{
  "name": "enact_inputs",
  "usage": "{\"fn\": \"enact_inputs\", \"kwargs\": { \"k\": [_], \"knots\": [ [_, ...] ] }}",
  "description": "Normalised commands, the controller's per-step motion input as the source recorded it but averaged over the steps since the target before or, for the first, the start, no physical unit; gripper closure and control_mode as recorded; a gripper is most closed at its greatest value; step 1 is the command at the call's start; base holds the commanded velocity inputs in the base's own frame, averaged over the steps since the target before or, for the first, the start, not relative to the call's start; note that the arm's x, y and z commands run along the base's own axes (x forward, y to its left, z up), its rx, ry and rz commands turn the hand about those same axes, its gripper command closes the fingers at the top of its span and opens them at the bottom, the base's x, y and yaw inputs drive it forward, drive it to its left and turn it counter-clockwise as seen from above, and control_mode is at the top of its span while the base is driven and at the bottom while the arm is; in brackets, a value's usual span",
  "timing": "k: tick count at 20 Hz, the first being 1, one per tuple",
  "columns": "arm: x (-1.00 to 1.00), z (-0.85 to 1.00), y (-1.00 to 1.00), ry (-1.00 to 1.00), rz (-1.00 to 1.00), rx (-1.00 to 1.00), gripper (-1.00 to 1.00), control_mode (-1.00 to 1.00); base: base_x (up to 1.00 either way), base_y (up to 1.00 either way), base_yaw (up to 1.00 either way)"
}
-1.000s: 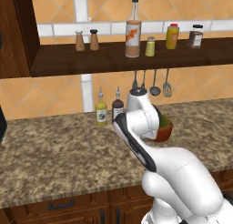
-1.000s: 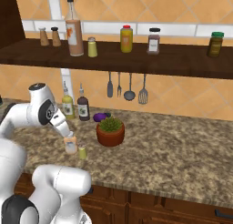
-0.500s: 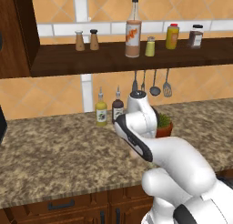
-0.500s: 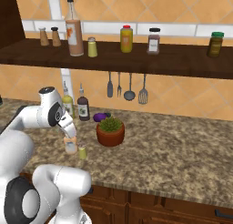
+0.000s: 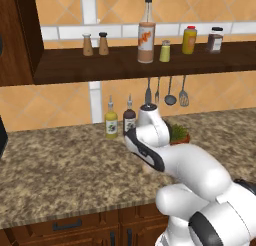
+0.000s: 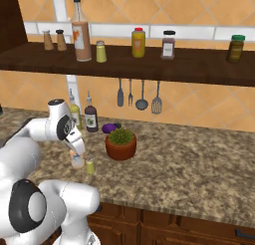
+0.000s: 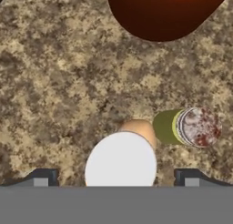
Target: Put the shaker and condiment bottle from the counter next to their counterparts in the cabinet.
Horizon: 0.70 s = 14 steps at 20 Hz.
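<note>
The squat peach condiment bottle [image 7: 120, 161] with its white cap stands on the counter right below my gripper [image 7: 116, 177]. The dark fingertips [image 7: 42, 176] stand wide on either side of it, open and not touching. The small yellow-green shaker [image 7: 186, 126] stands just beside the bottle. In the right base view my gripper [image 6: 75, 152] hangs over the condiment bottle [image 6: 77, 162], with the shaker [image 6: 90, 167] to its right. On the cabinet [image 6: 149, 64] shelf stand the counterparts: a tall spouted bottle [image 6: 81, 35] and a tiny shaker [image 6: 101, 51]. The left base view also shows them, the tall bottle [image 5: 146, 37] and the shaker [image 5: 164, 51].
A terracotta pot with a plant [image 6: 121, 142] stands close to the right of the shaker. Two sauce bottles [image 6: 90, 117] stand by the wall left of the hanging utensils [image 6: 142, 94]. The shelf also carries brown shakers [image 6: 54, 40], a yellow bottle [image 6: 138, 42] and jars [image 6: 168, 45].
The arm's upper joint has swung to the right in the right base view, bringing the hand more squarely over the condiment bottle. The jaws stay open.
</note>
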Motion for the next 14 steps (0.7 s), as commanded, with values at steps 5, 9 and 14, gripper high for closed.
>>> {"fn": "enact_inputs", "kwargs": {
  "k": [5, 9, 14],
  "knots": [
    [0.11, -0.32, 0.00, 0.07, -0.03, 0.00, -1.00, -1.00, 0.00, 0.00, 0.00],
    [0.11, -0.30, 0.00, 0.07, -0.03, 0.00, -1.00, -1.00, 0.00, 0.00, 0.00],
    [0.14, -0.49, 0.23, 0.09, -0.04, 0.00, 1.00, -1.00, 0.00, 0.00, 0.00]
  ]
}}
